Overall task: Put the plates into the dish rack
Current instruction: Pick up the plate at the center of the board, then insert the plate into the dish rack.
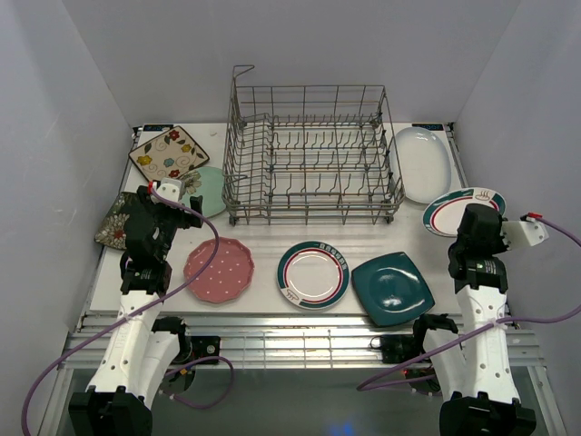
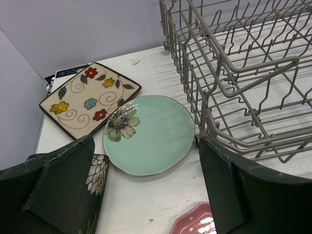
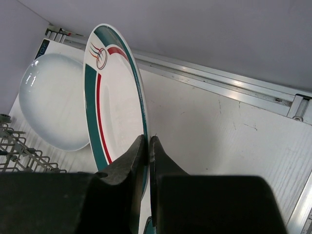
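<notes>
The grey wire dish rack (image 1: pixel 309 154) stands at the back middle with nothing in it. My right gripper (image 1: pixel 477 221) is shut on the near rim of a teal-and-red-rimmed round plate (image 1: pixel 458 211); in the right wrist view its fingertips (image 3: pixel 148 146) pinch that plate (image 3: pixel 109 97) edge-on. My left gripper (image 1: pixel 172 195) is open and empty above the table, near the mint round plate (image 1: pixel 207 189). The second teal-and-red-rimmed plate (image 1: pixel 313 274), the pink dotted plate (image 1: pixel 219 271) and the dark teal square plate (image 1: pixel 392 289) lie along the front. The white oval plate (image 1: pixel 425 163) lies right of the rack.
The cream floral square plate (image 2: pixel 87 97) lies at the back left, the mint plate (image 2: pixel 151 136) beside the rack's corner (image 2: pixel 234 73). The dark floral square plate (image 1: pixel 113 222) leans at the left wall. Walls close in on both sides; a metal rail runs along the table's front edge.
</notes>
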